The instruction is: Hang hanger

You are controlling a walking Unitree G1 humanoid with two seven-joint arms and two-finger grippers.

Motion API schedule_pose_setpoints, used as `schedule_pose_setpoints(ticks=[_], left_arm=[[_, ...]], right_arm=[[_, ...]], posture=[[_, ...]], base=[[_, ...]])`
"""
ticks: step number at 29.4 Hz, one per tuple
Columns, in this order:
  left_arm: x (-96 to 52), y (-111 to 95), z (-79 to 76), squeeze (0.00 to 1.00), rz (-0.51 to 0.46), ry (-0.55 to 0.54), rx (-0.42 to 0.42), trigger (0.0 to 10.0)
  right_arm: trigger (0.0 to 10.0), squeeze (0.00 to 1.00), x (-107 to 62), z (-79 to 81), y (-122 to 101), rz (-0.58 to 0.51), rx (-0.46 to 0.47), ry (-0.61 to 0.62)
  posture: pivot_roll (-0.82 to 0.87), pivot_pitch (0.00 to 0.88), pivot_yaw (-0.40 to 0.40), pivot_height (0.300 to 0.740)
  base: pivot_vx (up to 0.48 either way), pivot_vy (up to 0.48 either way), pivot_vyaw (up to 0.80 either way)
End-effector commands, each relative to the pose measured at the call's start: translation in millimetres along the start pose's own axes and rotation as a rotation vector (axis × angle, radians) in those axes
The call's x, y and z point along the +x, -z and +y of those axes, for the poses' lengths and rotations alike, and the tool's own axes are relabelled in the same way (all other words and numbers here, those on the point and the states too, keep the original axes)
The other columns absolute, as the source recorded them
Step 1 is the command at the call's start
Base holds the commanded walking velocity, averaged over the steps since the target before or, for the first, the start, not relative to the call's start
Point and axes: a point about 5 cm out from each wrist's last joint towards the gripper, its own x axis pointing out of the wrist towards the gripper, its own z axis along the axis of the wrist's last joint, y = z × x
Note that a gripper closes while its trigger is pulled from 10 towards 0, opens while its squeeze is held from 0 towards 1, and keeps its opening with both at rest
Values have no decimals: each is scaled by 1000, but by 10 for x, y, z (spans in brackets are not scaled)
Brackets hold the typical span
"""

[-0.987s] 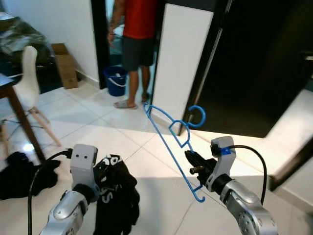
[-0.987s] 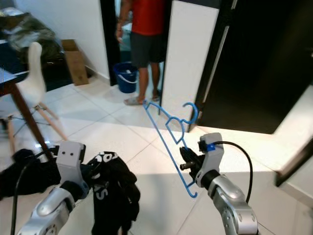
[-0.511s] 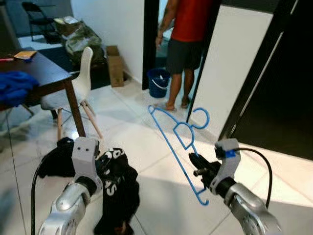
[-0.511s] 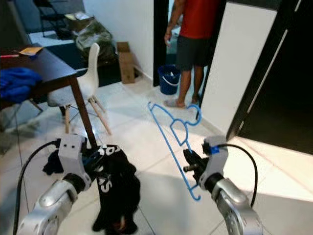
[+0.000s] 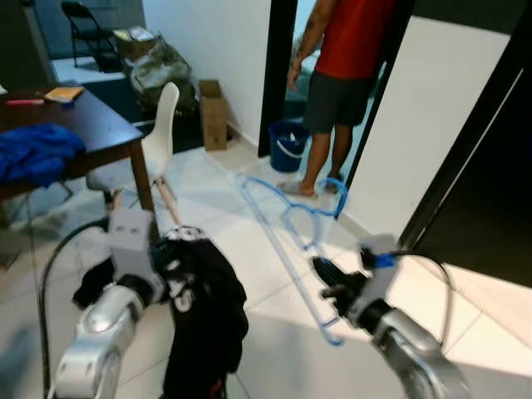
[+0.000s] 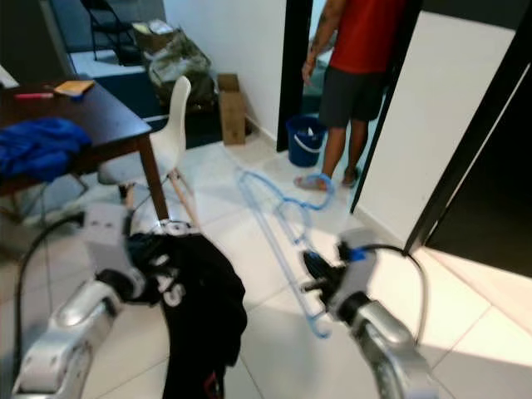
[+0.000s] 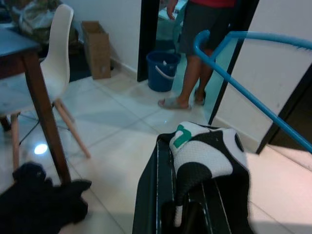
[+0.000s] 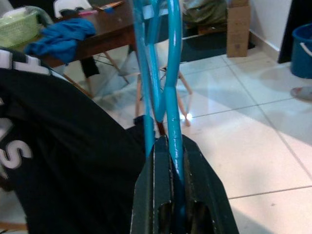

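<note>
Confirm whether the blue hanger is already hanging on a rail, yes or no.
No, the blue hanger is clamped in the right end effector and held in the air above the tiled floor.

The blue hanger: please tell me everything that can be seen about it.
The blue hanger is a thin, light-blue frame, plastic by its look, with a curled hook at the top and a small upturned end at the bottom. It is held in the air, tilted, above the white tiled floor. The right gripper is shut on its lower arm; the right wrist view shows one blue bar between the black fingers. It is blurred in the eye views. Nothing else touches it.
</note>
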Motion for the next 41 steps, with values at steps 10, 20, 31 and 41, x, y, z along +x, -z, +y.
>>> schedule_pose_setpoints(ticks=[10, 20, 31, 41], left_arm=[[107, -320, -21, 0, -111, 19, 9, 10000], [236, -576, -72, 0, -191, 79, 20, 10000], [421, -1355, -358, 0, -439, 290, -3, 10000], [425, -1999, -179, 0, -625, 230, 90, 10000]], right_arm=[[10000, 0, -20, -32, -4, -2, -10, 10], [10000, 0, -12, -81, -10, -13, 31, 49], [10000, 0, -9, -129, 15, 5, 80, 76], [10000, 0, -20, -128, 5, -6, 68, 78]], posture=[[44, 0, -57, 740], [39, 0, -54, 740], [32, 0, -61, 740], [28, 0, -59, 740]], base=[[480, 0, 775], [480, 0, 77], [480, 0, -480], [480, 0, -48]])
